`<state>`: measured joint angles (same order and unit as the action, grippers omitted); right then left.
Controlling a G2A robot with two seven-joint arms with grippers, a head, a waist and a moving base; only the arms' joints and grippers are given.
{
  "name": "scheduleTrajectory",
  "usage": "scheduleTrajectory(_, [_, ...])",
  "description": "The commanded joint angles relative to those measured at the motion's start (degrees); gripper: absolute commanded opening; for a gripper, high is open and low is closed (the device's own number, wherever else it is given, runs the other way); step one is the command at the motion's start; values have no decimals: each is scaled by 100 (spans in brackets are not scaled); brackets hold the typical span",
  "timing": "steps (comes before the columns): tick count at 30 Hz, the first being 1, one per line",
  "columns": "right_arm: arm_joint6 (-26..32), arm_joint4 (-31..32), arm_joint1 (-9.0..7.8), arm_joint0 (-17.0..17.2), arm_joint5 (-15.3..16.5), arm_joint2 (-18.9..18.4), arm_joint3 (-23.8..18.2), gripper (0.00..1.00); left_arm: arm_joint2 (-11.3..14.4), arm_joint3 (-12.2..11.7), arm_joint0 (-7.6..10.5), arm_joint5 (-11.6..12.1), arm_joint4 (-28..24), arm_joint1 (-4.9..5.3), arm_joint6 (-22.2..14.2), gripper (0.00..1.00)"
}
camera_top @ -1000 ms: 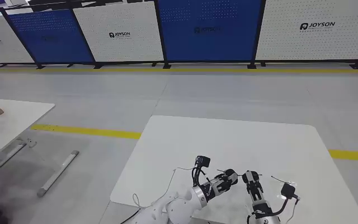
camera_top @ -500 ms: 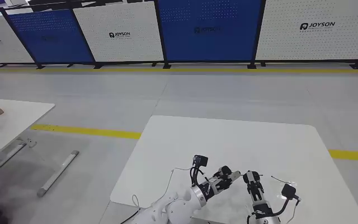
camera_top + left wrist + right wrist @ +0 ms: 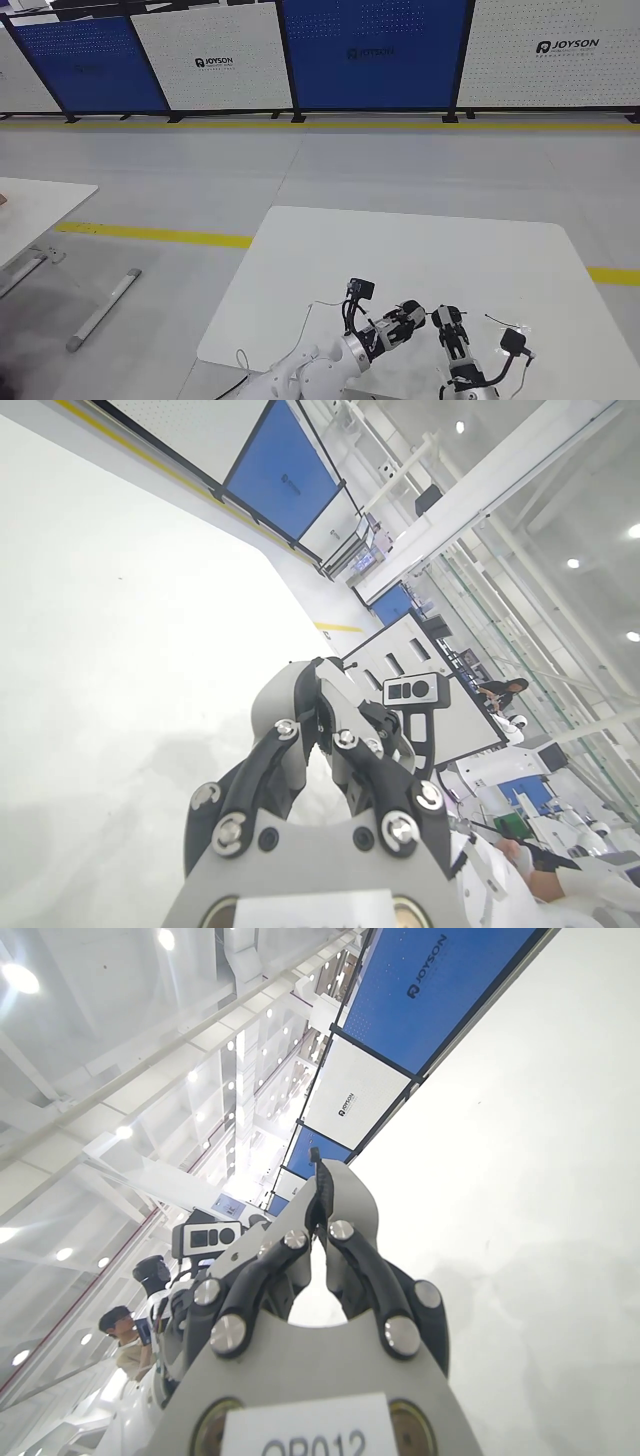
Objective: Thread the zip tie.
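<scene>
The two grippers meet low over the near part of the white table (image 3: 400, 250). My left gripper (image 3: 410, 313) and right gripper (image 3: 446, 318) stand tip to tip a small way apart, with a thin black zip tie (image 3: 427, 312) spanning the gap. In the right wrist view, my right gripper (image 3: 320, 1180) is shut on the zip tie (image 3: 315, 1155), whose black end pokes out past the fingertips. In the left wrist view, my left gripper (image 3: 320, 672) is shut too, and a thin black end of the zip tie (image 3: 348, 664) sticks out beside its tips.
The table's near edge (image 3: 215, 355) runs close behind both arms, and its surface stretches away toward the far side. A second white table (image 3: 30, 210) stands to the left across the floor. Blue and white panels (image 3: 370, 55) line the back.
The left gripper opened and shifted slightly away from the right gripper, then came back and closed. The right gripper stayed shut on the zip tie and has barely moved.
</scene>
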<state>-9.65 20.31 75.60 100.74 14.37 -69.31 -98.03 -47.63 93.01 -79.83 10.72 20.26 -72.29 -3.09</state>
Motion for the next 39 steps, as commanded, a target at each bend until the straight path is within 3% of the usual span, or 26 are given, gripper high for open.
scheduleTrajectory(1, [20, 15, 3, -7, -22, 10, -5, 0, -3, 21, -7, 20, 0, 3, -22, 0])
scheduleTrajectory(5, [85, -4, 7, -17, -85, 16, -27, 0, -36, 64, -27, -21, 45, 9, 8, 0])
scheduleTrajectory(7, [107, -10, 8, -16, -107, 10, -45, 62, -50, 80, -42, -70, 65, 10, 41, 0])
scheduleTrajectory(8, [112, -13, 8, -14, -111, 5, -54, 100, -57, 83, -47, -92, 59, 10, 51, 0])
scheduleTrajectory(21, [-144, -47, 26, -23, 77, -85, 78, 100, -161, -122, 40, -244, -536, -29, -39, 0])
scheduleTrajectory(22, [-155, -39, 27, -22, 89, -90, 86, 90, -164, -124, 38, -262, -562, -33, -27, 0])
scheduleTrajectory(23, [-163, -30, 27, -19, 105, -97, 92, 60, -170, -129, 42, -280, -577, -35, -17, 0])
scheduleTrajectory(24, [-173, -19, 28, -17, 116, -102, 95, 45, -175, -134, 44, -289, -585, -37, -10, 0])
scheduleTrajectory(28, [-190, 31, 30, -7, 149, -109, 107, 6, -186, -141, 43, -316, -609, -43, 17, 0])
scheduleTrajectory(29, [-193, 41, 31, -5, 155, -108, 110, 0, -188, -141, 41, -317, -614, -44, 24, 0])
scheduleTrajectory(39, [-227, 112, 46, -15, 194, -93, 129, 0, -236, -146, 14, -299, -643, -49, 73, 0])
